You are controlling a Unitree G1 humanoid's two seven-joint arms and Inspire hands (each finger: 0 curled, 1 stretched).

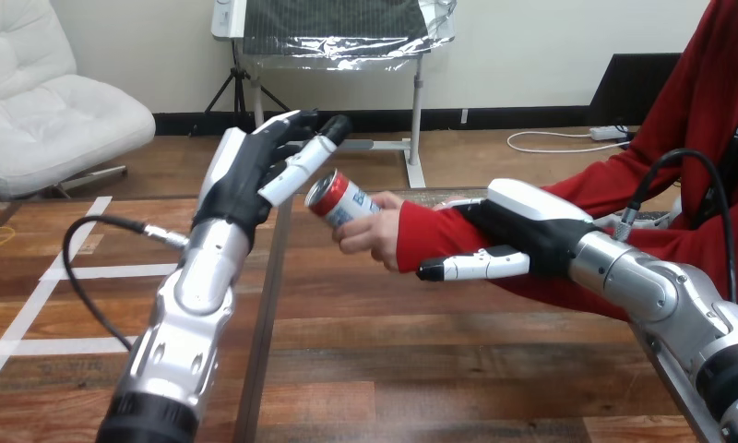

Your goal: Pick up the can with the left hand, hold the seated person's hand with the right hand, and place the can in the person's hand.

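Worktop planks run across the foreground, with both silver forearms reaching over them. The right robot hand is open over the person's forearm in its red sleeve, palm lying on top and thumb along the near side. The left robot hand is raised above the worktop's left half, fingers loosely spread and holding nothing, its thumb just beside the can's top; whether they touch is unclear. The person's hand grips the red, white and blue can, tilted with its top toward the left robot hand.
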